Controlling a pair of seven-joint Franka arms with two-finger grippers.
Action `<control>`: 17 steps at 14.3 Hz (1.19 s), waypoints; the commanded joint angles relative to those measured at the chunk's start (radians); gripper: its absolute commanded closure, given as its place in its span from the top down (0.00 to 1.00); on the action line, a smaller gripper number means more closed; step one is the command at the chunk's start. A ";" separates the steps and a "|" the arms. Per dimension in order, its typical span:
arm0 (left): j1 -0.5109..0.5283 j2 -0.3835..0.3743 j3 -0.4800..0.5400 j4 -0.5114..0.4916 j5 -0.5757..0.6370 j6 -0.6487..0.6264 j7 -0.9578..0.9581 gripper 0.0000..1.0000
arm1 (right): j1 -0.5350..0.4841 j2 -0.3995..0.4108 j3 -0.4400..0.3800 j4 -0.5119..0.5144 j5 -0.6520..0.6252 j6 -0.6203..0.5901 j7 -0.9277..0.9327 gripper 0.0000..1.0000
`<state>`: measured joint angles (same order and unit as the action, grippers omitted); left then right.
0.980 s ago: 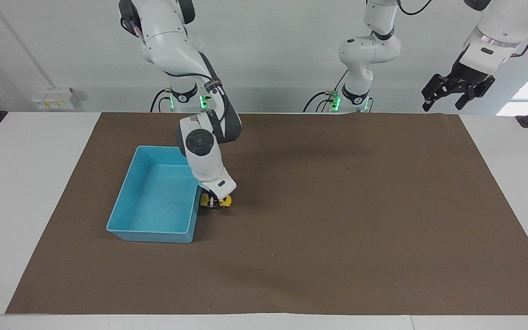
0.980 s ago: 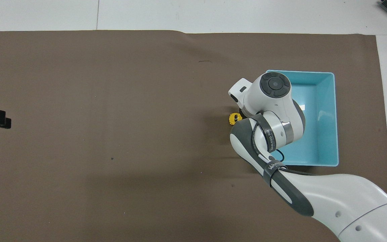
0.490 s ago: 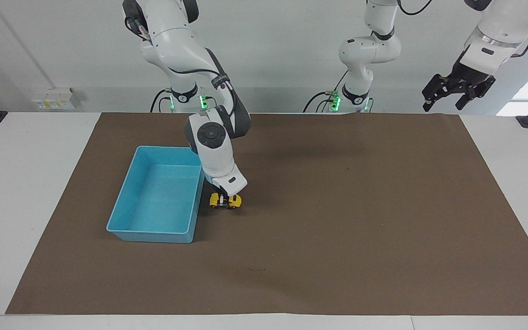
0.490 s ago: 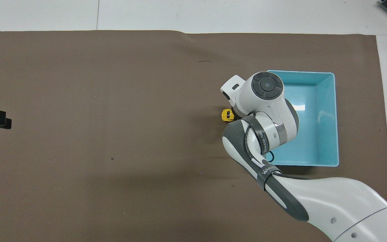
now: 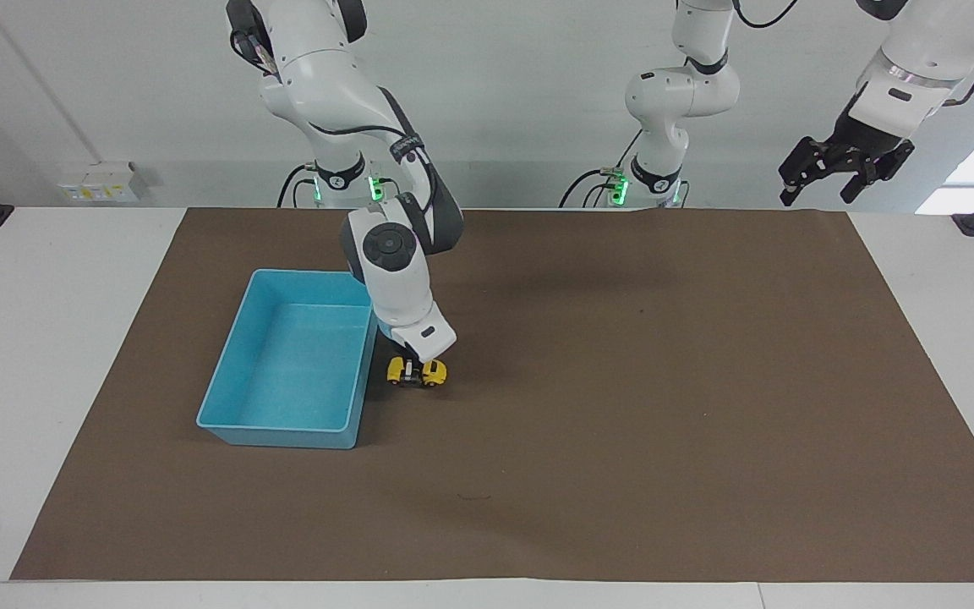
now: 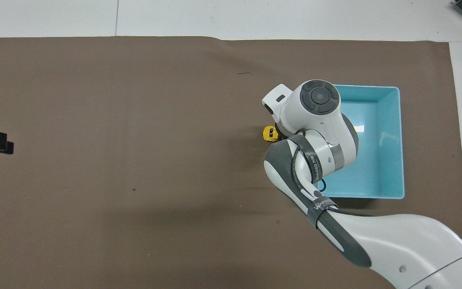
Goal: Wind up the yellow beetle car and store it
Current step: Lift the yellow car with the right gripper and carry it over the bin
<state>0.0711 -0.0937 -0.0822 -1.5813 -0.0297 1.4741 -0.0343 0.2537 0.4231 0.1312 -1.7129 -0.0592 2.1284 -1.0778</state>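
Facing view shows the right gripper point(image 5: 410, 369) clamped down on the tiny bright yellow beetle-shaped toy car with black wheels point(image 5: 417, 372), whose wheels are lifted just off the brown paper-like table mat point(image 5: 622, 406). The car is held just beside the light blue rectangular plastic bin point(image 5: 225, 423), at about three o'clock from the bin's centre in that view (nine o'clock in the overhead view, where only the car's nose point(image 6: 269, 134) peeks out from under the white wrist). The bin looks bare inside, so storing is not yet done.

Risks, as I judge them: the car is small and rounded, so a grip this narrow could squeeze it out sideways if the fingers sit off-centre. Dragging it along the mat to load the spring may make the wheels skid rather than turn. A sprung car let go on the mat could shoot off, or knock the bin's wall. Lifting across the rim too low could catch it.

The left gripper point(image 5: 842, 169) waits high off the mat at the left arm's end, fingers spread wide, holding nothing.
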 commanded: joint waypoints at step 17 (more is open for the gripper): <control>0.016 -0.004 -0.008 0.012 -0.013 -0.023 0.011 1.00 | -0.204 -0.202 0.001 -0.006 0.004 -0.239 -0.260 0.00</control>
<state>0.0711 -0.0938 -0.0822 -1.5812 -0.0297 1.4738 -0.0343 0.0848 0.2588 0.1221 -1.6672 -0.0598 1.8926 -1.3015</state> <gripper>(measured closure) 0.000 0.542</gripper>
